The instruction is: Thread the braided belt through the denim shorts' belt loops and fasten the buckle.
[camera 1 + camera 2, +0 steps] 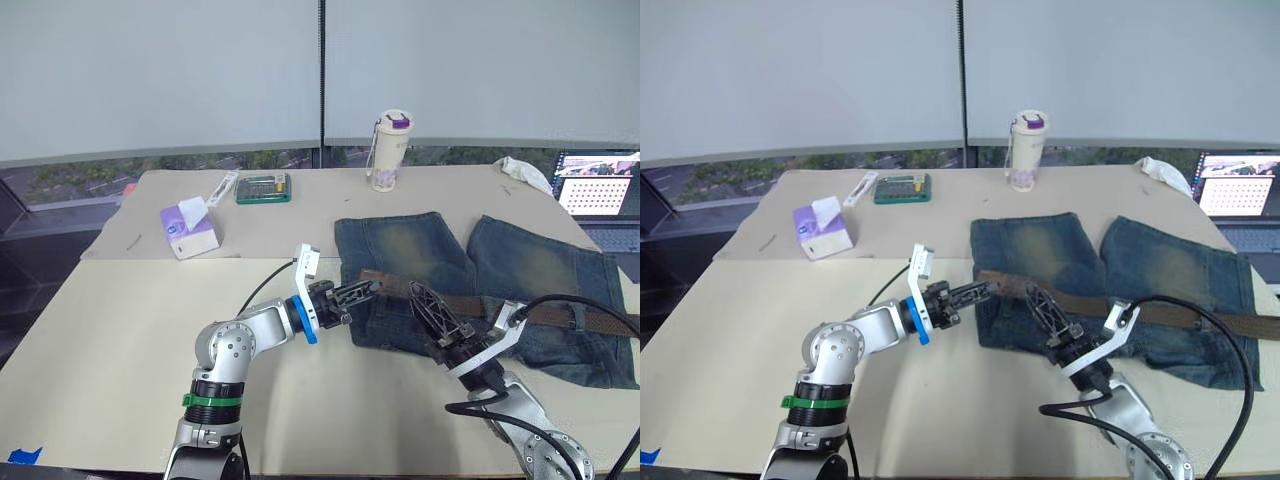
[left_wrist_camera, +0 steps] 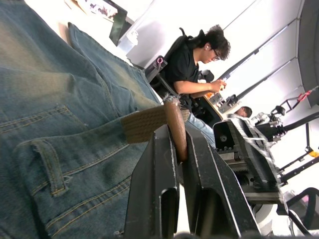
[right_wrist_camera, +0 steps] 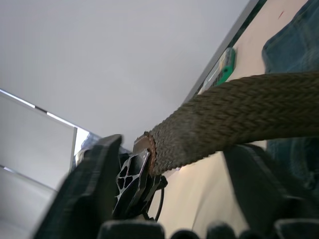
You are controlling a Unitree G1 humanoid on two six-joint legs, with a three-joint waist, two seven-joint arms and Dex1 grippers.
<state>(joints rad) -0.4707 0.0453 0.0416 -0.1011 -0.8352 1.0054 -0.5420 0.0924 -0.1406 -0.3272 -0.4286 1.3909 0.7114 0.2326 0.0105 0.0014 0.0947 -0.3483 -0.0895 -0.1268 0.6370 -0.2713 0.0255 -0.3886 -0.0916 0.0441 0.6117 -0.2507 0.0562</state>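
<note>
The braided belt [image 1: 560, 317] lies across the waistband of the denim shorts [image 1: 520, 262], which are spread flat on the table [image 1: 120, 340]. The left gripper [image 1: 362, 293] is clamped on the belt's tip at the shorts' left edge, near a belt loop [image 2: 50, 167]. The right gripper [image 1: 425, 303] hovers just beside it over the belt, its fingers apart. Beyond the shorts stands a bottle [image 1: 389, 151].
</note>
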